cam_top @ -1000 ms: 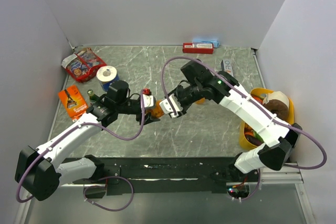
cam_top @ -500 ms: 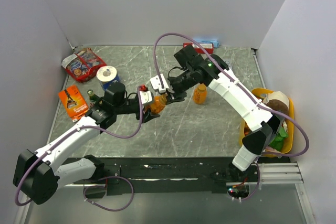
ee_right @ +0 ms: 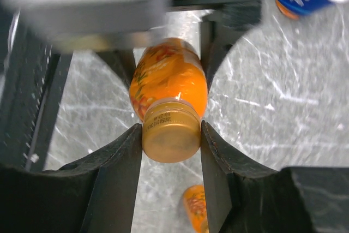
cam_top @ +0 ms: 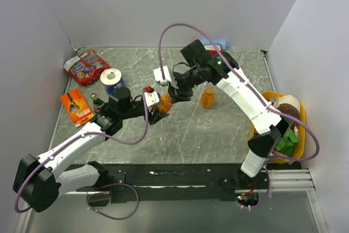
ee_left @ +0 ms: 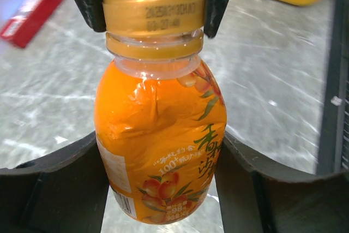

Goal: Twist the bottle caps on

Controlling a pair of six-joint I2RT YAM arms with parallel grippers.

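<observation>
An orange bottle [ee_left: 161,135] is held off the table by its body, with my left gripper [ee_left: 161,181] shut on it. Its golden-orange cap [ee_right: 170,132] sits on the neck, and my right gripper [ee_right: 170,135] is shut on that cap from both sides. In the top view the two grippers meet at this bottle [cam_top: 165,103] at mid-table, the right gripper [cam_top: 173,94] coming from behind it. A second orange bottle [cam_top: 206,97] stands upright on the table to the right; it also shows low in the right wrist view as the second bottle [ee_right: 196,208]. It has its cap on.
A toilet-paper roll [cam_top: 112,76] on a blue can, a snack bag [cam_top: 86,66], an orange packet [cam_top: 75,106] and a dark green bottle [cam_top: 97,101] crowd the left side. A yellow basket [cam_top: 301,115] of items stands at the right edge. A blue box [cam_top: 220,43] lies at the back.
My right arm has swung left and back, its wrist turning over the bottle's cap. The left gripper with the bottle has shifted slightly up and back.
</observation>
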